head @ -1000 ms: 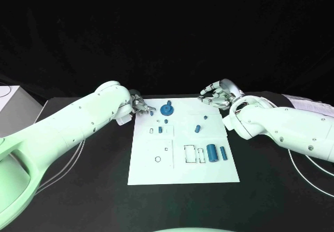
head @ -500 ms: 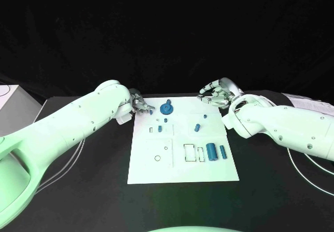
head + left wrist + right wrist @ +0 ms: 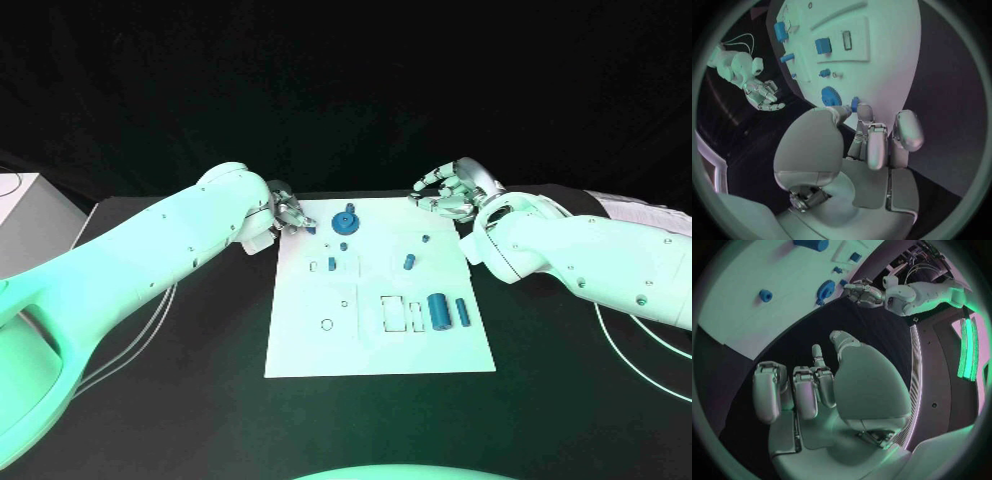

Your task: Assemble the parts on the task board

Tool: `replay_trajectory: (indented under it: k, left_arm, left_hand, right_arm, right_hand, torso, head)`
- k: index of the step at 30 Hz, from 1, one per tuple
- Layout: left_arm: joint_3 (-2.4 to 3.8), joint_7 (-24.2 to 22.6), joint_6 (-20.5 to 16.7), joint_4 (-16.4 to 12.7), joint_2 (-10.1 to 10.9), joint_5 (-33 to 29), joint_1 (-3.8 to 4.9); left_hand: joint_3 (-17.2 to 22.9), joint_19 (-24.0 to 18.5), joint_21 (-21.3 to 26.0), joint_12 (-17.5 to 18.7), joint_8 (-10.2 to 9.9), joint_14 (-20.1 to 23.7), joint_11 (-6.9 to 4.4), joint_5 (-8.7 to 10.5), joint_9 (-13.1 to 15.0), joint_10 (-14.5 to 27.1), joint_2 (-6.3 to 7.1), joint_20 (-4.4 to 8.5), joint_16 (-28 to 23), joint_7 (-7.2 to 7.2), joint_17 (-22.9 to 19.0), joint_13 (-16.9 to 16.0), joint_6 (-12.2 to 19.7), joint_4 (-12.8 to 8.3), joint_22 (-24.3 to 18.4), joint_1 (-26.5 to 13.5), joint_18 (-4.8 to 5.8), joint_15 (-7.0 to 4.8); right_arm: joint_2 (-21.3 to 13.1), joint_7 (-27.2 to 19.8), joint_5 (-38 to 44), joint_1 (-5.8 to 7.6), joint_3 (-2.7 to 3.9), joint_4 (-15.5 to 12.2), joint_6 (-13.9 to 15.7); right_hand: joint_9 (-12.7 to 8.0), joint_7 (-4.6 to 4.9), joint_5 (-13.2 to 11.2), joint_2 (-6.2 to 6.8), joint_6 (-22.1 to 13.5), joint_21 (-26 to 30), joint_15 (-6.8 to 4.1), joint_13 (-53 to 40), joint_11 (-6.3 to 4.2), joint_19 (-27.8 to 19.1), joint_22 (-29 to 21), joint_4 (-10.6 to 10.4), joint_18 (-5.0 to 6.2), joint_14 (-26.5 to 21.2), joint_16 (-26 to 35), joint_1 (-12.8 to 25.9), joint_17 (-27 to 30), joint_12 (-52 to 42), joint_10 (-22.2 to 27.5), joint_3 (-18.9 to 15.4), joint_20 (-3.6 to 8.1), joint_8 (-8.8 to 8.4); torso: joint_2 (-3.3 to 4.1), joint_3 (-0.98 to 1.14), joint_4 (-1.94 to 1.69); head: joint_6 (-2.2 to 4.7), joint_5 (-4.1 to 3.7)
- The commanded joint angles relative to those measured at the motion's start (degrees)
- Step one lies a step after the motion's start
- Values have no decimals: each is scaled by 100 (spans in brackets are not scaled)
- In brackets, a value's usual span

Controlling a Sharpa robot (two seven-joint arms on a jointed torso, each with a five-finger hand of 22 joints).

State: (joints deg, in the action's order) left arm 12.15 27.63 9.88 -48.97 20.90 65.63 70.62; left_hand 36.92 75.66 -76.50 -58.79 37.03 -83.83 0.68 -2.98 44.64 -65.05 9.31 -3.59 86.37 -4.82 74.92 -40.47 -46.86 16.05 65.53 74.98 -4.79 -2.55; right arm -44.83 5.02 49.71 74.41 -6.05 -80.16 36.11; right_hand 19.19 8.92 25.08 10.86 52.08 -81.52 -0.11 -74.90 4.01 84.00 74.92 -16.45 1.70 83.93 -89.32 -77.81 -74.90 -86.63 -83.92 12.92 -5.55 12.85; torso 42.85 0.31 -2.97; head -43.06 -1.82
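The task board [image 3: 378,355] lies flat mid-bench, most of its blue parts gathered in the far half: a round gear-like part [image 3: 346,223] near the far edge, two upright cylinders [image 3: 438,312] toward the right edge. The left hand [image 3: 290,217] sits at the board's far left corner, pinching a small blue part [image 3: 854,104] at its fingertips. The right hand [image 3: 451,193] hangs off the far right corner over the black bench [image 3: 577,380], fingers curled, holding nothing. Bare board toward the near edge.
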Motion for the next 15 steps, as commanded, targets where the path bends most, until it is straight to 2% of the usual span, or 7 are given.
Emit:
replay_trajectory:
  k: [1,3,5,12,15]
  left_arm:
    - [-5,-68,74,-27,0,-120,-5]
    - [-5,-74,80,-37,6,-150,-6]
    - [-5,-79,82,-47,10,-171,-6]
    - [-6,-96,-1,-149,57,-259,-8]
    - [-5,-83,-63,-249,117,-375,-9]
  left_hand:
    - [333,25,-53,-36,88,-375,-53,-18,59,-29,29,24,27,42,874,11,44,-145,30,241,-50,-51]
    - [673,45,-78,-33,185,-383,-32,-24,127,-67,86,20,39,31,891,26,115,-330,72,323,-40,-48]
    - [815,54,-91,-40,237,-387,-30,-27,165,-95,107,15,45,15,900,22,144,-416,92,324,-37,-38]
    - [1083,86,-130,-94,356,-404,-24,-66,250,-187,178,6,69,-1,939,-33,156,-580,156,231,-27,-31]
    - [1238,120,-165,-135,415,-420,-32,-160,290,-256,242,11,88,4,972,-73,133,-675,212,131,-18,-39]
  right_arm:
    - [5,-44,59,2,3,1,-17]
    - [6,-45,59,2,3,4,-17]
    - [7,-45,59,2,3,6,-18]
    - [6,-46,59,2,3,14,-19]
    - [1,-47,59,2,3,17,-19]
  right_hand:
    - [6,2,38,20,-56,20,-20,-1169,11,273,749,-2,54,554,26,53,-1288,23,-231,16,17,24]
    - [6,2,38,20,-56,20,-20,-1169,11,273,749,-2,54,554,26,53,-1288,23,-231,16,17,24]
    - [6,2,38,20,-56,20,-20,-1169,11,273,749,-2,54,554,26,53,-1288,23,-231,16,17,24]
    - [6,2,38,20,-56,20,-20,-1169,11,273,749,-2,54,554,26,53,-1288,23,-231,16,17,24]
    - [6,2,38,20,-56,20,-20,-1169,11,273,749,-2,54,554,26,53,-1288,23,-231,16,17,24]
  torso:
    - [-2,4,5]
    - [-1,6,5]
    - [-1,5,3]
    - [-6,2,-8]
    - [-11,4,-11]
  head:
    - [-4,5]
    - [-1,7]
    - [4,6]
    - [26,22]
    - [22,30]
